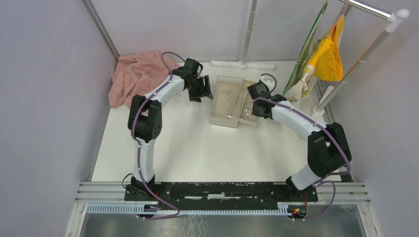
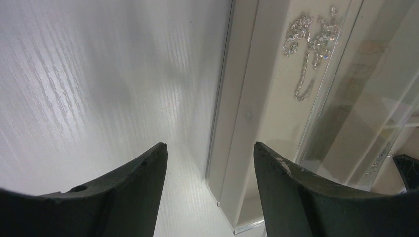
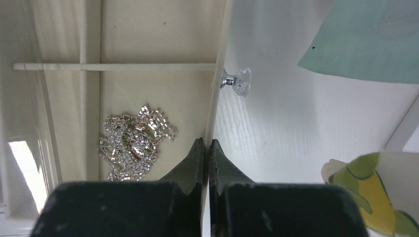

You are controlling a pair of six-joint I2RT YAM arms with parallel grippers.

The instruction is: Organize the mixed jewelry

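**A:** Which step?

**B:** Early sorting, I judge, with nothing lifted yet. The clear rectangular plastic box (image 1: 225,106) sits between the arms. A beige divided tray (image 3: 163,29) juts from it on the right arm's side.

**A:** Jaws?

**B:** The left gripper (image 2: 210,148) has its jaws spread, with only the white table (image 2: 99,74) and the box's edge between them. The right gripper (image 3: 207,143) has its jaws pressed together, tips at the tray's front wall. They hold it.

**A:** Contents?

**B:** The mixed jewelry lies in two lots. A tangle of thin silver chains (image 2: 309,44) lies inside the box, ahead and right of the left jaws. A glittering heap of tiny silver pieces (image 3: 133,145) sits in a tray compartment just left of the right tips. A small faceted crystal knob (image 3: 237,81) is on the tray's outer wall, ahead-right of the tips.

**A:** Next?

**B:** Probably the right jaws stay closed on the tray's front wall and move the tray and box.
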